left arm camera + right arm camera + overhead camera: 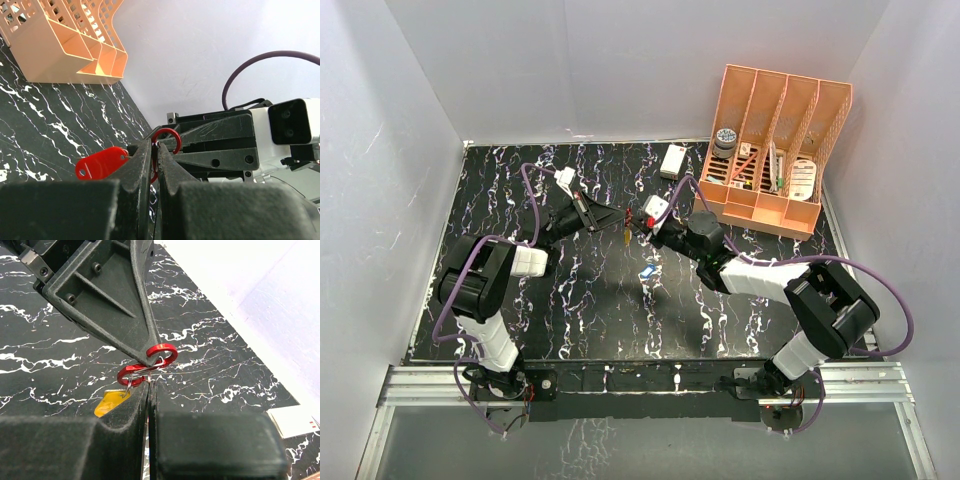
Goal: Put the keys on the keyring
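My left gripper is shut on the red keyring, holding it above the middle of the table; its jaws pinch the loop's lower part. A yellow key hangs from the keyring and shows in the top view. My right gripper meets it tip to tip and is shut on the thin wire loop of a red key, right at the keyring. A blue key lies on the table below the grippers.
An orange file organiser with small items stands at the back right. A white rectangular box lies to its left and shows in the right wrist view. White walls enclose the black marbled table.
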You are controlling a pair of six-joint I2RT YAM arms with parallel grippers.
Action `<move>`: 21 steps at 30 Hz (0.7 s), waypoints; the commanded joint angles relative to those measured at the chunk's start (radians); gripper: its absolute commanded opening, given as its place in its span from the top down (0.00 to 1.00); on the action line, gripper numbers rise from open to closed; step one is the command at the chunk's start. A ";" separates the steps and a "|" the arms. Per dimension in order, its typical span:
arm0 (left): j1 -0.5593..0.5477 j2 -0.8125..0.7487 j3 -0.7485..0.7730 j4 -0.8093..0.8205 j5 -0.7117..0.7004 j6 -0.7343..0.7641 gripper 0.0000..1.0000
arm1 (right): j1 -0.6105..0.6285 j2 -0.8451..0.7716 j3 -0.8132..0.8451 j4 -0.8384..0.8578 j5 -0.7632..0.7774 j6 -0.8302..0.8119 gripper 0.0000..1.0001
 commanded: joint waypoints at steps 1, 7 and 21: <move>-0.003 -0.008 0.038 0.310 0.014 -0.016 1.00 | 0.009 -0.020 0.040 0.052 -0.012 -0.032 1.00; -0.003 -0.006 0.051 0.310 0.018 -0.018 1.00 | 0.015 -0.028 0.033 0.036 -0.014 -0.049 1.00; -0.003 -0.007 0.067 0.311 0.021 -0.018 1.00 | 0.016 -0.043 0.022 0.017 0.013 -0.051 0.99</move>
